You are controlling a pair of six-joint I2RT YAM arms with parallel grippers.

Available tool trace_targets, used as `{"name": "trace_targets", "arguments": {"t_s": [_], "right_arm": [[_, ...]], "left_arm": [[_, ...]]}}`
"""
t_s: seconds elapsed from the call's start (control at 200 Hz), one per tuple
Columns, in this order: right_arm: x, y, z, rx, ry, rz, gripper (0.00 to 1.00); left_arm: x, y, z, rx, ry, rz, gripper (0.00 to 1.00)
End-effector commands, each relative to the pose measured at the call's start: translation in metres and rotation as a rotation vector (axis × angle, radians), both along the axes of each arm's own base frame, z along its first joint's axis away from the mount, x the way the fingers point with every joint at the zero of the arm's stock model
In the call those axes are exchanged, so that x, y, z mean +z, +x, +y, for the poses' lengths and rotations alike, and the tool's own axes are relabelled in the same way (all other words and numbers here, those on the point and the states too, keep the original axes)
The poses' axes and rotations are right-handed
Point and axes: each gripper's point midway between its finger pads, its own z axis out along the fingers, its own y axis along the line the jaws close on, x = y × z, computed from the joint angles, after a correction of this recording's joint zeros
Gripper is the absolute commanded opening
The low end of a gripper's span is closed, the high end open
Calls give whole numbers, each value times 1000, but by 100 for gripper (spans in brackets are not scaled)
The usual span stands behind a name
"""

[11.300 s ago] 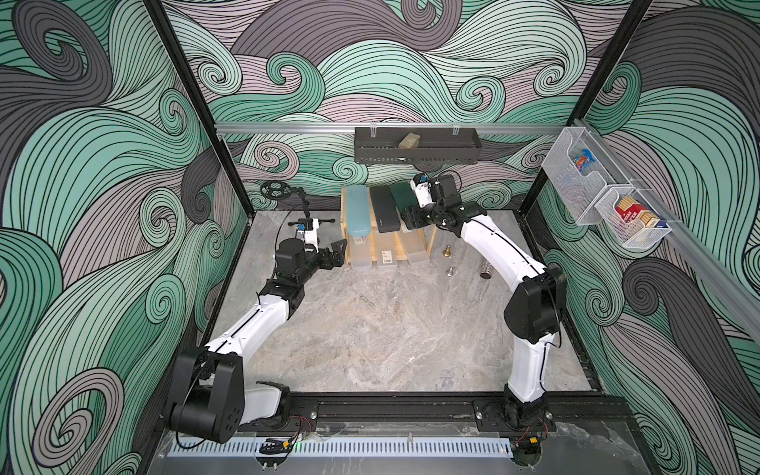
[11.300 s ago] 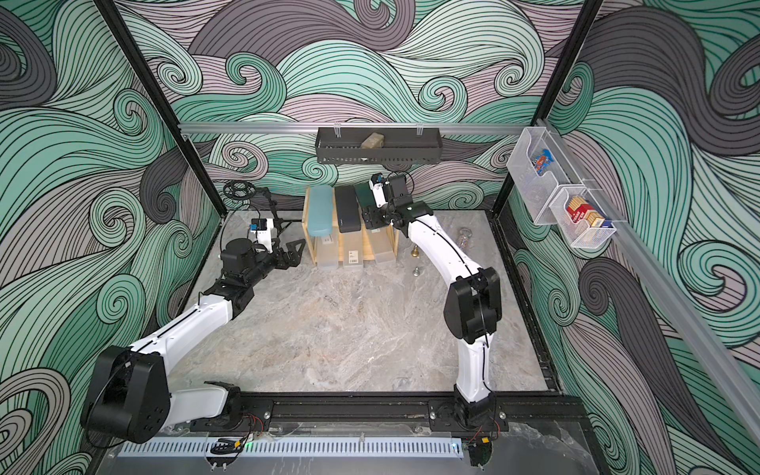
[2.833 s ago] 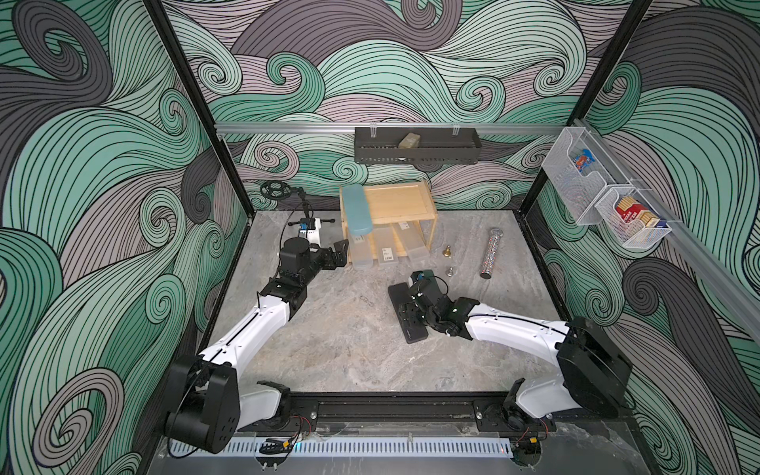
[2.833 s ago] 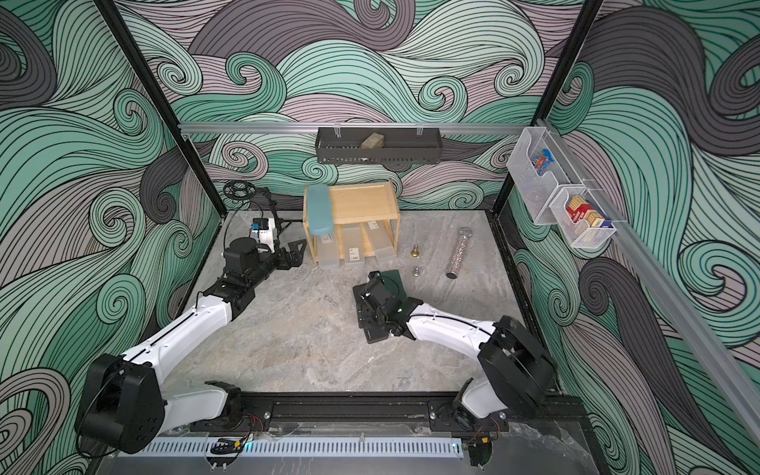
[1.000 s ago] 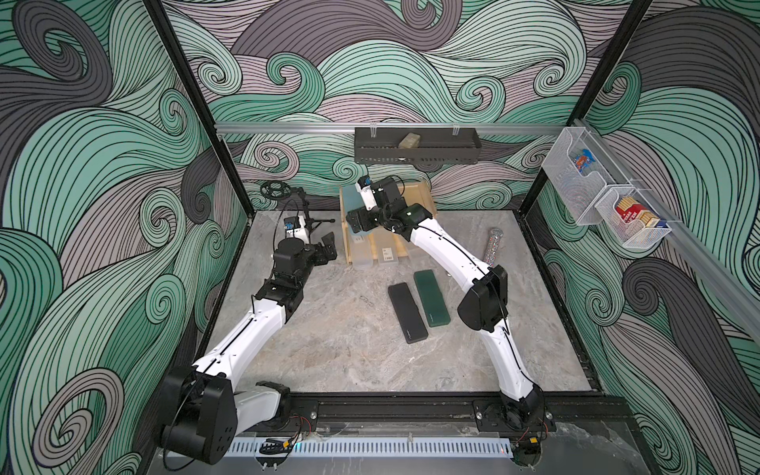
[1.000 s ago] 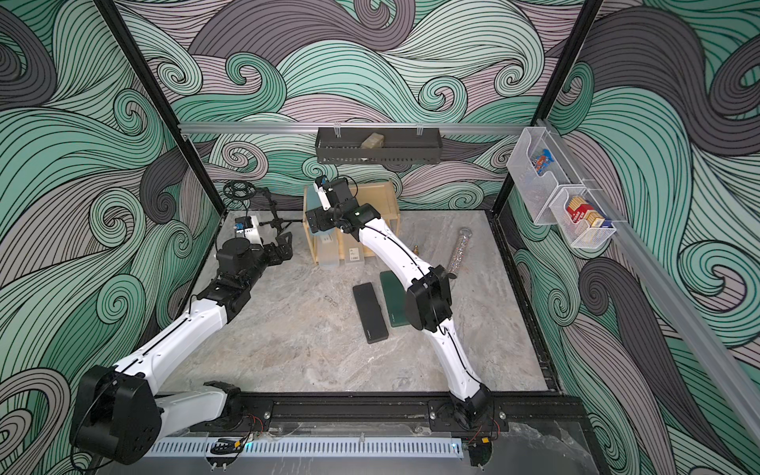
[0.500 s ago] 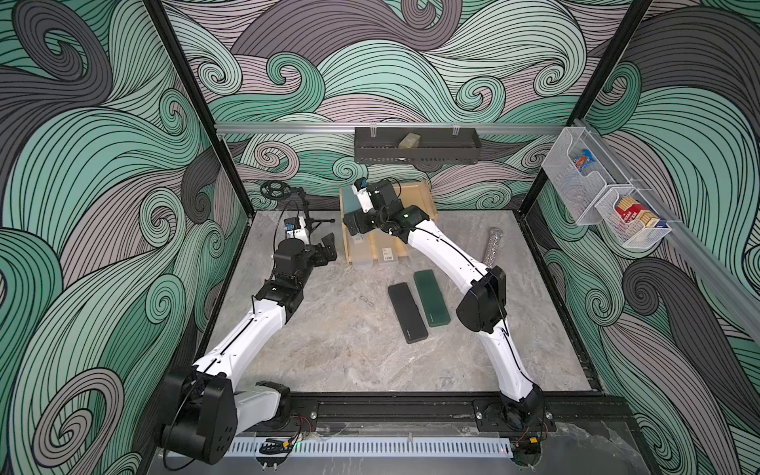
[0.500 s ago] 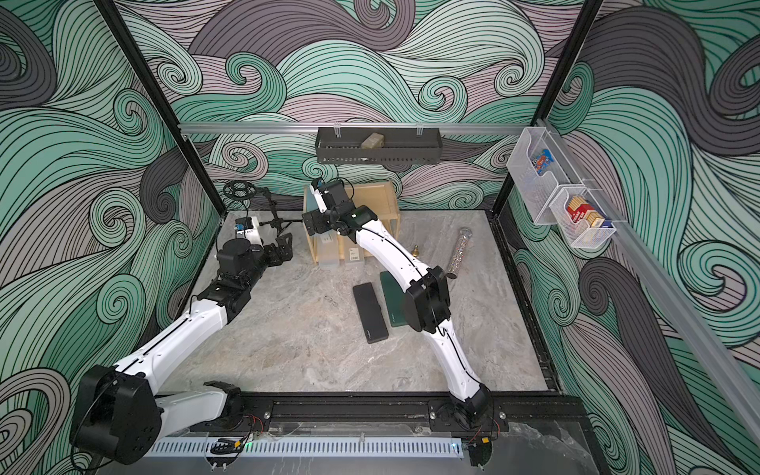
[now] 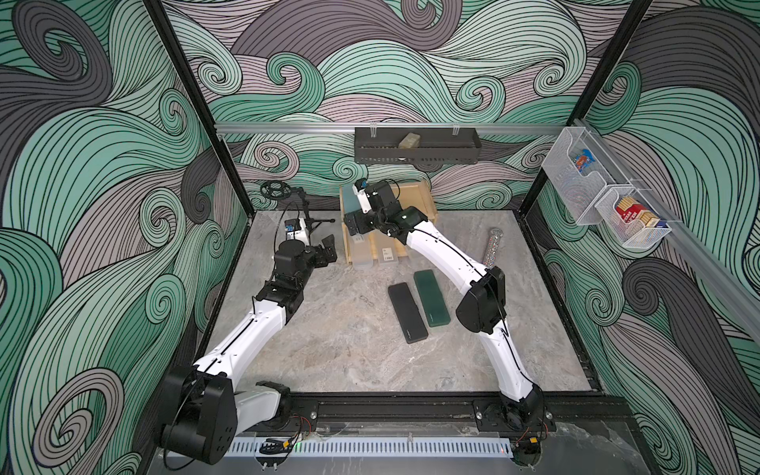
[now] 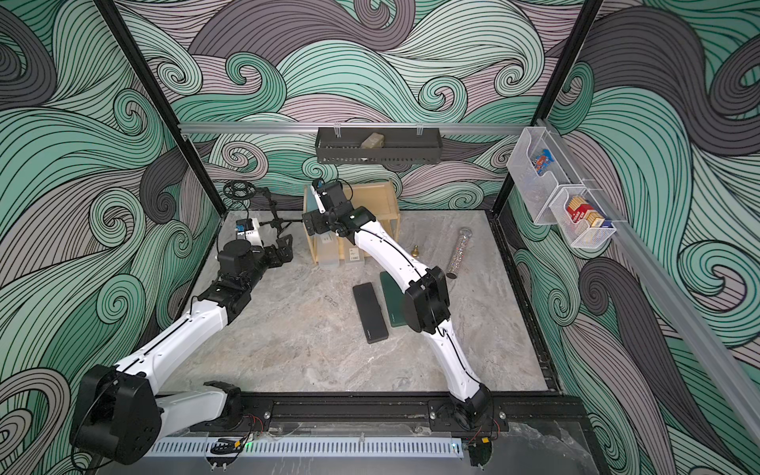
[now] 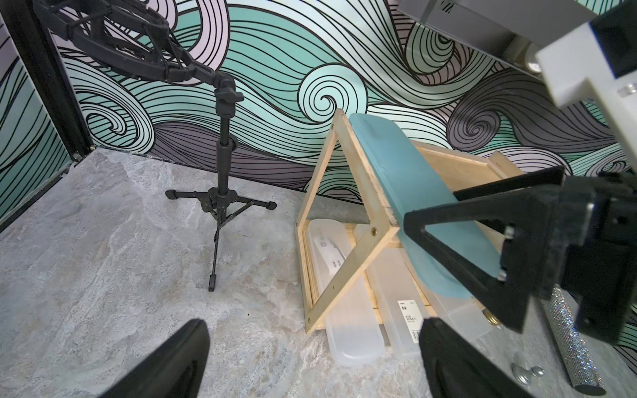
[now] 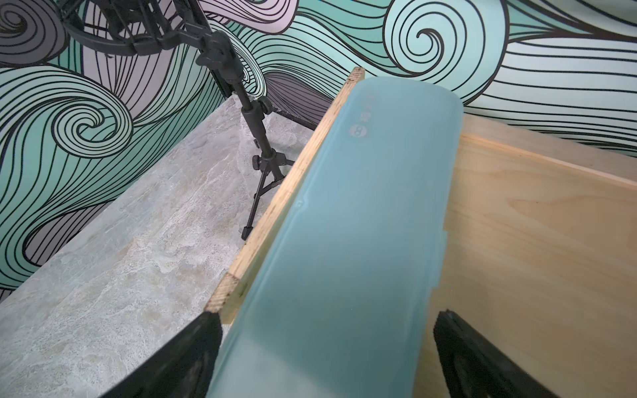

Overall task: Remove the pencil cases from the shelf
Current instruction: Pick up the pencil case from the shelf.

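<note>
Teal-blue pencil case (image 12: 372, 206) lay atop the wooden shelf (image 12: 534, 224), long axis running away from the open right hand (image 12: 325, 318) straddling its near end; the open left hand (image 11: 313, 324) hung farther off.

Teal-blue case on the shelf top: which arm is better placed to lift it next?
Right: the right pincer, open, straddles the teal-blue case on the shelf top; the left pincer, also open, hangs beside the shelf.
</note>
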Motion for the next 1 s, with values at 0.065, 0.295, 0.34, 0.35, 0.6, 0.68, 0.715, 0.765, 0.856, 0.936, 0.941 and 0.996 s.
{"name": "trace_targets", "arguments": {"t_s": [0.065,0.295,0.34,0.35,0.6,0.68,0.715,0.765,0.856,0.936,0.941,0.996], "right_arm": [[-22,3,-29,-73,-96,43,99],[-9,0,-22,-50,-60,38,97],[-9,-3,-18,-34,-52,43,97],[-9,-3,-18,-31,-51,44,97],[-26,-4,-17,-45,-87,62,98],[-28,-3,-21,-64,-104,61,99],[-29,-3,-22,-69,-109,62,99],[-30,-4,-23,-69,-114,67,100],[-30,-6,-22,-65,-112,71,100],[-29,-6,-20,-60,-107,71,100],[-29,-6,-20,-58,-106,71,100],[-28,-7,-18,-50,-95,73,100]], "left_arm": [[4,-1,-1,-9,-8,-12,99],[4,-1,0,-7,-8,-12,99],[4,-1,0,-8,-9,-13,99],[4,-1,0,-8,-9,-13,99],[4,-1,0,-7,-8,-12,98],[4,-1,0,-6,-8,-12,98],[3,-1,0,-5,-8,-11,99],[4,-1,-1,-8,-9,-12,98],[3,0,-1,-11,-9,-11,99],[2,0,-1,-11,-9,-9,99],[2,0,-1,-11,-9,-9,99],[3,0,-1,-11,-9,-10,99]]}}
